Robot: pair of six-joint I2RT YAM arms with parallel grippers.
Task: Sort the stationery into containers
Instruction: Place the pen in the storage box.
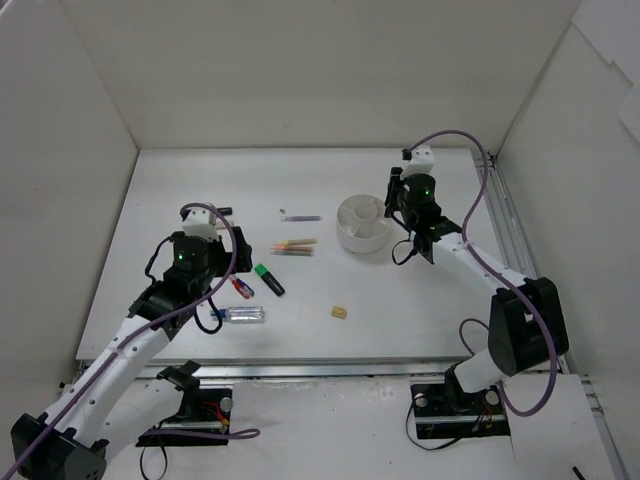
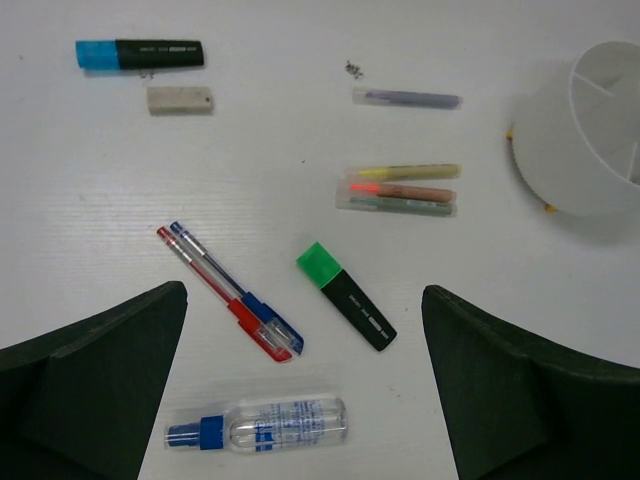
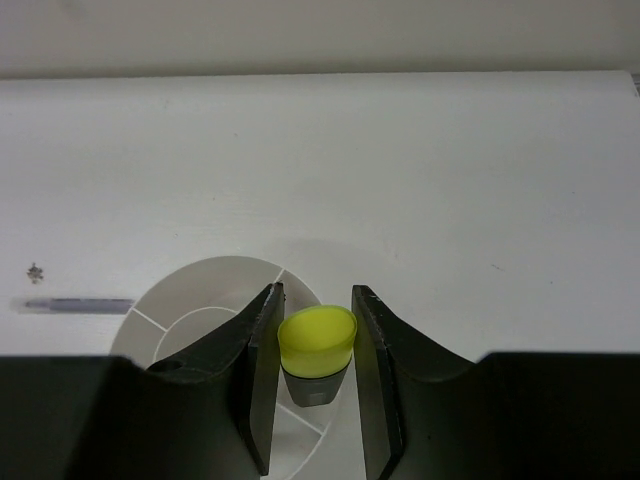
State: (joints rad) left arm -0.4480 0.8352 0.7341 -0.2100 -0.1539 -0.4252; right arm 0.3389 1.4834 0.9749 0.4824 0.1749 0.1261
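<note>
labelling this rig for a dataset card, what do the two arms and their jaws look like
Both the left arm and right arm have white links with black joint housings. Each wrist shows a green light, a white camera block and a looping purple cable. The jaws are matte black.

The top external camera hangs high behind the near edge of the table [image 1: 400, 320] and looks down and forward over all of it. The left wrist camera looks almost straight down from well above, with the left gripper [image 2: 305, 290] filling its lower corners. The right wrist camera sits low and close, facing the back wall [image 3: 320, 35] past the right gripper [image 3: 315, 290]. All three views share the white organizer [image 1: 362, 242] [image 2: 560, 150] [image 3: 200, 275] and a thin purple pencil [image 1: 300, 216] [image 2: 405, 98] [image 3: 78, 304].
</note>
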